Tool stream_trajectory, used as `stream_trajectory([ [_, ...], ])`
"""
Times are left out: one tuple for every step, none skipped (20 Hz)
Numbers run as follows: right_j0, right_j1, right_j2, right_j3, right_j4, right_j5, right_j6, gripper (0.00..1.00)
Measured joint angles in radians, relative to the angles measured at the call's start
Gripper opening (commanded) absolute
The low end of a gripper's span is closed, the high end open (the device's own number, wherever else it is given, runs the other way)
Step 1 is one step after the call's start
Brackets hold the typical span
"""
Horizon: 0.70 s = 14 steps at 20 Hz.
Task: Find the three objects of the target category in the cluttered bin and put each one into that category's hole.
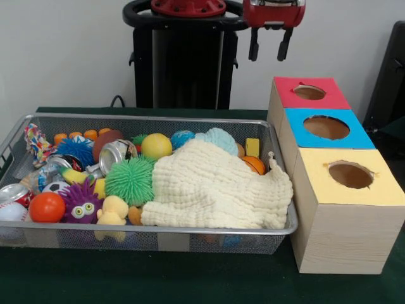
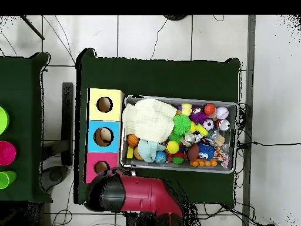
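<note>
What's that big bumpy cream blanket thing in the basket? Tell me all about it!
The cream waffle-textured cloth looks soft and knitted. It lies crumpled in a heap at the box end of the wire mesh bin, covering toys beneath. One corner droops over the rim. A spiky green ball touches its edge, and an orange ball peeks out behind it.

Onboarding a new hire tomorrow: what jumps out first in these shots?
The cream cloth draped over the right half of the wire bin in the front view, burying toys beneath it. Beside it, a spiky green ball and a purple googly-eyed toy sit in the clutter. Right of the bin stands a row of boxes with holes, topped red, blue and yellow; the open claw hangs above.
</note>
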Motion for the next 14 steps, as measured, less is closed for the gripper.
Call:
stream_trajectory([
  [-0.004,0.006,0.0,-0.002,0.0,-0.002,0.0,1.0],
  [-0.008,0.01,0.0,-0.004,0.0,-0.005,0.0,1.0],
  [-0.012,0.015,0.0,-0.006,0.0,-0.007,0.0,1.0],
  [-0.014,0.019,0.0,-0.009,0.0,-0.009,0.0,1.0],
  [-0.016,0.024,0.0,-0.011,0.0,-0.011,0.0,1.0],
  [-0.018,0.028,0.0,-0.014,0.0,-0.013,0.0,1.0],
  [-0.02,0.031,0.0,-0.017,0.0,-0.014,0.0,1.0],
  [-0.021,0.033,0.0,-0.019,0.0,-0.014,0.0,1.0],
  [-0.023,0.035,0.0,-0.022,0.001,-0.014,0.0,1.0],
  [-0.025,0.037,0.0,-0.024,0.002,-0.014,0.0,1.0],
  [-0.027,0.038,0.0,-0.027,0.002,-0.015,0.0,1.0],
  [-0.03,0.042,-0.001,-0.03,0.005,-0.017,0.0,1.0],
  [-0.032,0.044,-0.001,-0.031,0.006,-0.018,0.0,1.0],
  [-0.035,0.046,-0.001,-0.032,0.007,-0.021,0.0,1.0],
])
